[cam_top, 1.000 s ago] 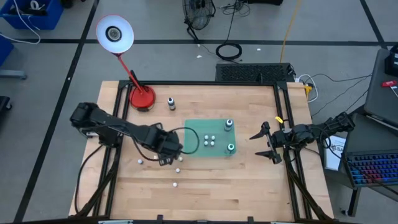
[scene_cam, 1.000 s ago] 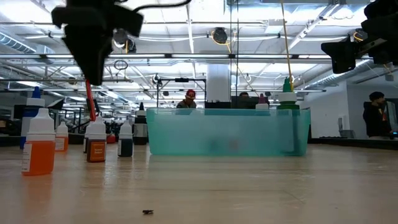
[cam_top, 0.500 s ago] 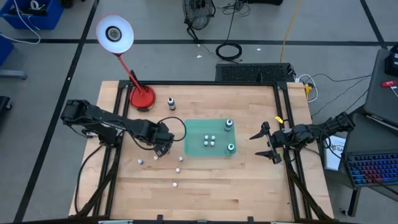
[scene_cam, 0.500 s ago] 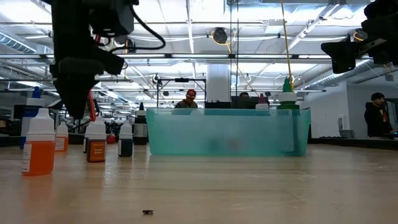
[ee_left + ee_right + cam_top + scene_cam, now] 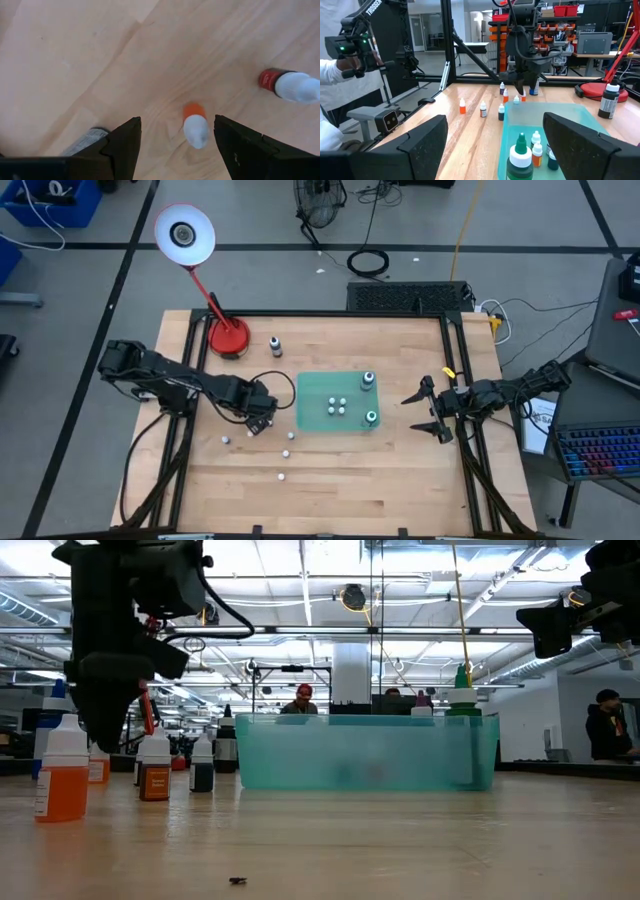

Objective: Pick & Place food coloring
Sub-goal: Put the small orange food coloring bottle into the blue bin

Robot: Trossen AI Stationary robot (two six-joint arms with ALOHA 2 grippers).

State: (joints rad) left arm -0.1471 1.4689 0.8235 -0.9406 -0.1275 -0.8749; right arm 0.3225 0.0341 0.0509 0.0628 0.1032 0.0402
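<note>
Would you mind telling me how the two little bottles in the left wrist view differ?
The orange bottle sits between the left tool's open fingers; the red bottle lies off to one side. Their liquids are orange and dark red respectively. Both have whitish caps and rest on the bare wooden table.

A pale wooden surface (image 5: 330,480) with a black frame along its edges carries a green tray (image 5: 315,405) near its middle. At the far left corner stands a lamp on a round red base (image 5: 228,337), its red stem leaning out to a white round shade (image 5: 184,233) that hangs over the grey floor (image 5: 260,220). A coiled black cable (image 5: 368,262) lies on the floor behind the surface, and a blue bin (image 5: 50,200) sits at the far left. A keyboard (image 5: 600,455) rests to the right. Across the room, a person in a red cap (image 5: 304,692) sits beyond the surface, another stands at the right (image 5: 606,730), and a white sleeve (image 5: 335,82) shows at one side.
</note>
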